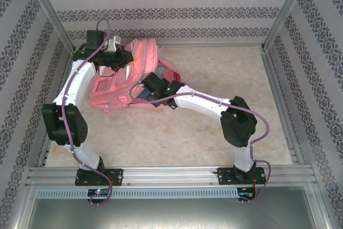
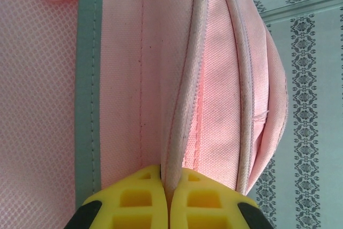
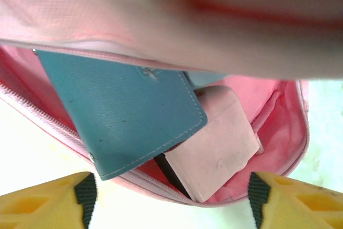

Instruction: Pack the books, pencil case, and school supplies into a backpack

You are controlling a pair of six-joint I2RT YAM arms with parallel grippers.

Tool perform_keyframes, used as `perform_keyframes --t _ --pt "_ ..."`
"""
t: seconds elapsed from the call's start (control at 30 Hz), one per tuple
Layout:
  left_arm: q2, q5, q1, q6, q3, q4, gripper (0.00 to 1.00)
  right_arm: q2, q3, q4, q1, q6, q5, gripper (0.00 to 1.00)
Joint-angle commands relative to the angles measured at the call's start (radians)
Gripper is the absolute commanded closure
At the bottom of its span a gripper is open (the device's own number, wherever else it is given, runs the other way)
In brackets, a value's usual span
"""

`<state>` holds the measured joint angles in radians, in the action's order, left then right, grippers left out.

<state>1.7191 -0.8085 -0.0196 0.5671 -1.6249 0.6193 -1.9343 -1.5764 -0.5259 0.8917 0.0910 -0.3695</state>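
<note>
My left end effector (image 2: pixel 169 201) is pressed together on a raised piped seam of the backpack (image 1: pixel 115 87), with the pink fabric pinched flat between the two yellow pads. I hold it there to lift the upper side of the bag, so the mouth gapes instead of sagging shut. From above, that arm reaches over the bag's far end. The bag lies on the table (image 1: pixel 214 132), toward the back left.

My right end effector (image 3: pixel 171 196) hangs just outside that mouth, its fingers wide apart and nothing between them. Past the zip edge I can see into the main compartment. The dark-teal block (image 3: pixel 123 111) leans at a slant against the lower lip, one corner poking over the zip. The pink boxy piece (image 3: pixel 217 156) lies beside it, touching it, further to the right. A pale sliver shows behind them (I can't say which item it is). The raised flap (image 3: pixel 161 9) is a blur across the top of my view.

My judgement is that the teal block wants gripping and drawing out over the zip line. The risk is on my left side: if that pinch slips, the flap drops onto the block and the opening closes on my open fingers.
</note>
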Motion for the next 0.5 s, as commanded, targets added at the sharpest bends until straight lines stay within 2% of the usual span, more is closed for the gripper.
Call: perform_keyframes --t 0.0,0.23,0.33,0.47 --pt "-0.016 -0.087 -0.019 0.004 -0.015 -0.063 1.00 0.043 0.063 0.005 -0.019 -0.156 0.093 0.36" --pt "-0.014 -0.080 -0.019 0.002 -0.005 -0.061 1.00 0.095 0.212 0.170 -0.102 -0.443 0.427 0.77" --pt "-0.011 -0.085 -0.020 0.004 -0.017 -0.058 1.00 0.066 0.209 0.196 -0.116 -0.496 0.446 0.88" --pt "-0.014 -0.086 -0.023 0.005 -0.015 -0.057 1.00 -0.001 0.166 0.206 -0.129 -0.527 0.476 0.94"
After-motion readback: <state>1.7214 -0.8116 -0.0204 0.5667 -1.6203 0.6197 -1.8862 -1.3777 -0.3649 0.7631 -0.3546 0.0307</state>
